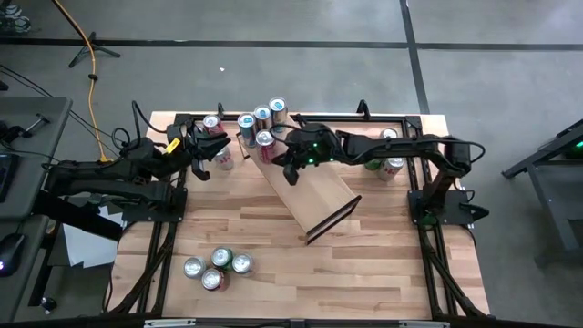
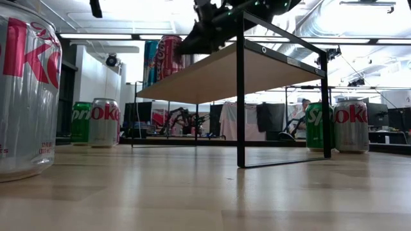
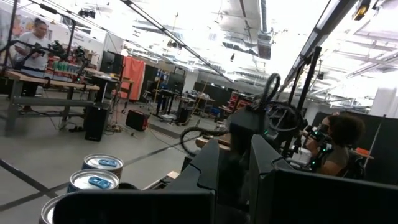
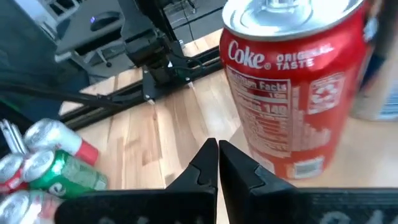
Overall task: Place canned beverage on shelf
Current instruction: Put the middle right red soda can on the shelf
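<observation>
The shelf (image 1: pixel 314 191) is a pale plank on a black frame, set slantwise on the table; in the low view its plank (image 2: pixel 218 70) stands raised on thin legs. Several cans stand upright at its far left end. The nearest is a red Coke can (image 4: pixel 286 81), also in the high view (image 1: pixel 265 139). My right gripper (image 4: pixel 217 155) is shut over the plank, its tips just beside that can's lower side with a thin strip of wood between. My left gripper (image 1: pixel 202 153) waits shut at the table's far left, near two more cans (image 1: pixel 221 159).
Several loose cans (image 1: pixel 214 269) stand near the table's front left. A green and a silver can (image 1: pixel 383 166) stand at the far right, under my right arm. The shelf's near right part is bare. In the low view a large Coke can (image 2: pixel 26 83) is close by.
</observation>
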